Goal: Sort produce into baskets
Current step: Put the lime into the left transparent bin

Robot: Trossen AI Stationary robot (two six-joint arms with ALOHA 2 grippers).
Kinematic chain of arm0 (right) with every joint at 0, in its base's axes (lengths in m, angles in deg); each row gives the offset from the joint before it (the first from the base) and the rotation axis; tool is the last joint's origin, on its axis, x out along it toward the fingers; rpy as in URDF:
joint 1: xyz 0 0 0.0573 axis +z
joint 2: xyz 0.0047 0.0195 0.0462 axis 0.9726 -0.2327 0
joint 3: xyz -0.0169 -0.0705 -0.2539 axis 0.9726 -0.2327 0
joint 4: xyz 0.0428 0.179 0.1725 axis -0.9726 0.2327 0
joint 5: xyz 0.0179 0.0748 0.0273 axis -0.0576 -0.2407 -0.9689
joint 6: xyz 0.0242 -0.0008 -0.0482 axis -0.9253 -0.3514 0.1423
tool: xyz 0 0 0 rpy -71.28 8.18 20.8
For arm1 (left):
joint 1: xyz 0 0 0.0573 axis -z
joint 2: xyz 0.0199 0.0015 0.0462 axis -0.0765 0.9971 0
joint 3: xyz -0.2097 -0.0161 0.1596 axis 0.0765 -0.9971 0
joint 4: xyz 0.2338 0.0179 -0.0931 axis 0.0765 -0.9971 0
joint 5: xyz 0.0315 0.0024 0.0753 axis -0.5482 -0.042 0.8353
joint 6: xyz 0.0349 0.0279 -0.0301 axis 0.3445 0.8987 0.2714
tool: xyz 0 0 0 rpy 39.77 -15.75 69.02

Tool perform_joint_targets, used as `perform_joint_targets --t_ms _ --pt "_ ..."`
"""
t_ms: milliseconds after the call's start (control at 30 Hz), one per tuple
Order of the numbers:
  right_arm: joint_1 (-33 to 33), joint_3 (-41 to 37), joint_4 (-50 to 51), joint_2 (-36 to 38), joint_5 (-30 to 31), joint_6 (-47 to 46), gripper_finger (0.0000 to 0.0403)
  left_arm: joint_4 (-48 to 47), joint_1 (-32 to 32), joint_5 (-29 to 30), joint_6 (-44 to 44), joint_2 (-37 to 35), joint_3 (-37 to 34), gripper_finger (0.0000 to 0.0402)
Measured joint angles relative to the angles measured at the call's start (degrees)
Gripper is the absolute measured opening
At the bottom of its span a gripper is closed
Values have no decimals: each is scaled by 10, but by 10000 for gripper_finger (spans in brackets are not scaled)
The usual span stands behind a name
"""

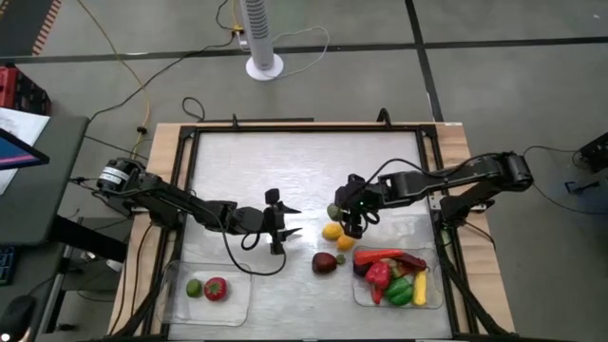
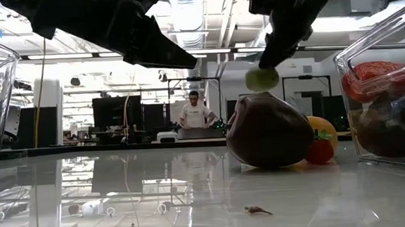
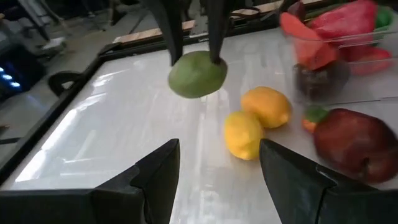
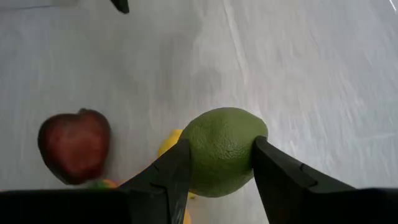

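Right gripper [image 4: 214, 171] pinches a green lime [image 4: 224, 149] between both fingers, lifted clear of the table above the loose fruit at mid-table. Below and beside it: two yellow lemons [image 1: 332, 232], and a dark red apple [image 1: 325, 262] nearer the front edge. Left gripper [image 1: 282, 220] hovers just left of this group, fingers spread, empty, pointing at the lime. Left basket [image 1: 237, 306], front left, already holds a lime and a red fruit; right basket [image 1: 433, 299], front right, holds peppers. Judgement: the lime's destination lies left and forward, across the left arm's reach; the left arm is nearer that basket.
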Motion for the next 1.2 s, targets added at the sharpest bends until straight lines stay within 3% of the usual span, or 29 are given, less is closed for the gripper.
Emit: perform_joint_targets --t_ms 167,333,633,800,1033,1200 --pt "22 0 -33 -4 0 0 184 7 0 -60 -33 0 0 207" --pt "39 0 -87 -4 0 15 184 16 -3 -66 -119 0 0 214" --pt "60 0 -182 -4 6 93 184 71 -50 -162 -244 0 0 271" --pt "68 0 -195 -4 42 129 184 83 -66 -194 -303 0 0 301" --pt "68 0 -221 -4 45 154 184 119 -77 -197 -328 0 0 315" --pt "68 0 -241 -4 45 174 184 147 -82 -196 -332 0 0 303"
